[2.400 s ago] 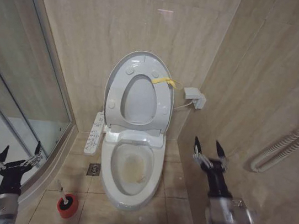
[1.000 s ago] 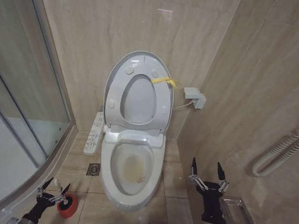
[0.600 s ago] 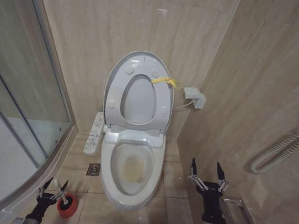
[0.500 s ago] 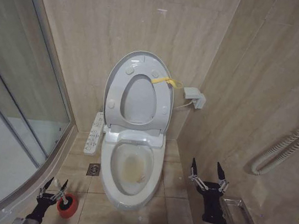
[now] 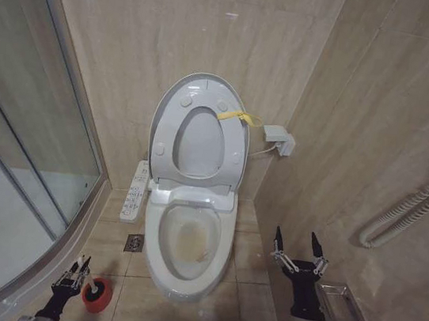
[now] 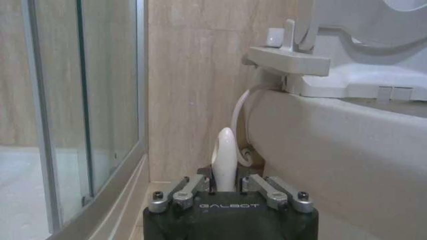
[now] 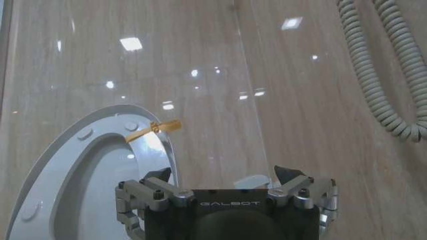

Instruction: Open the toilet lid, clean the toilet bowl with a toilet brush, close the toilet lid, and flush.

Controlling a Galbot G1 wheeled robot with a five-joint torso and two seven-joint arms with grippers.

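We see left gripper jaws clamping toilet brush handle; skewed lift risks tipping red holder. Right gripper jaws spread, empty.

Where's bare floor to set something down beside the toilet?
Free: floor tiles between the toilet bowl and the right claw. Crowded: the strip by the shower glass, where the left claw grips the toilet brush beside its red cup.

The only legible marking is the brand name "GALBOT", printed in light capitals on the dark body of the left gripper and likewise on the right gripper, at 6 o'clock in each wrist view, just below the fingers.
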